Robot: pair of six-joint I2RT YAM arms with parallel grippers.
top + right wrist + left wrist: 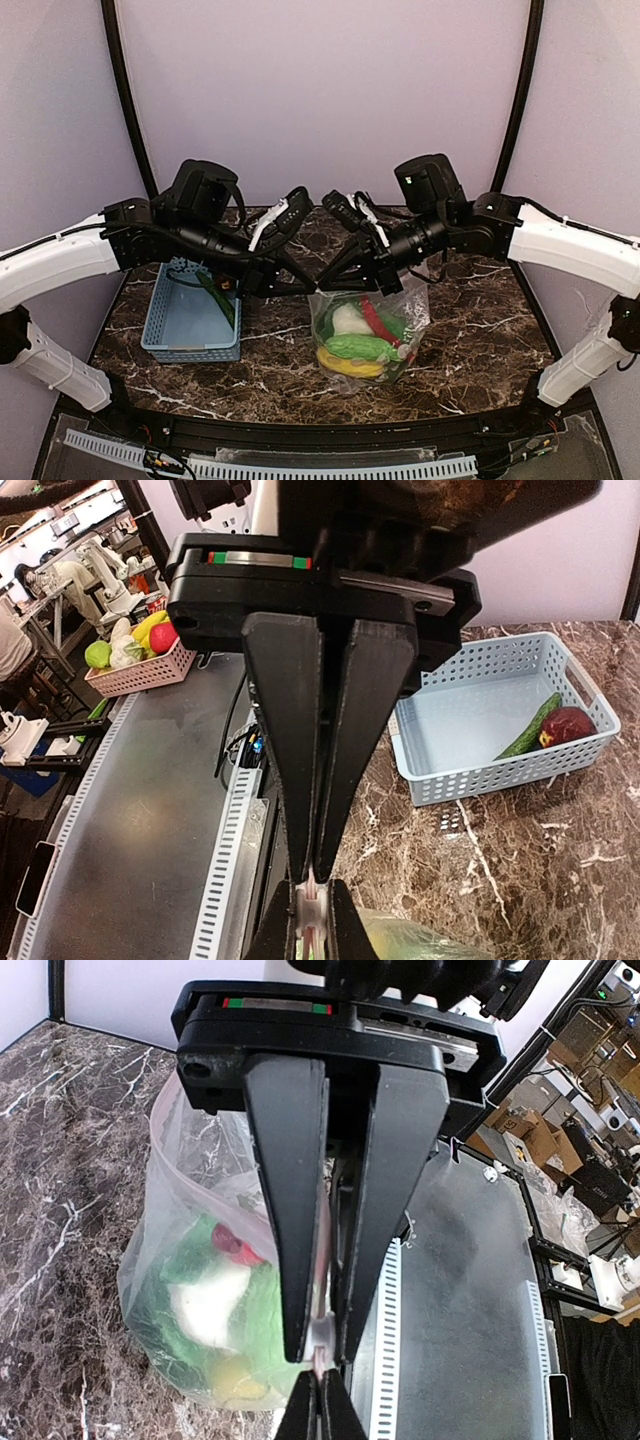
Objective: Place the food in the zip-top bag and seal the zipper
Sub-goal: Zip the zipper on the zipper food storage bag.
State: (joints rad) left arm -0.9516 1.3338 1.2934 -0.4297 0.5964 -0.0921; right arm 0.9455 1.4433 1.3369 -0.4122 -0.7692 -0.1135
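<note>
The zip-top bag (372, 335) stands on the marble table, with a white piece (348, 318), a green leafy bunch (360, 346), a yellow piece (346, 364) and a red chilli (376, 320) inside. Both grippers meet tip to tip at its upper left corner. My left gripper (321, 1355) is shut on the zipper (321, 1334). My right gripper (313, 878) is shut on the same zipper (311, 908), directly opposite. The bag (190, 1210) hangs to the right of the left fingers. A green long piece (530, 730) and a dark red fruit (567, 725) lie in the basket.
The light blue basket (165, 330) sits left of the bag, under the left arm. A slotted cable duct (300, 468) runs along the table's near edge. A pink basket (140, 670) of toy food stands off the table in the room behind.
</note>
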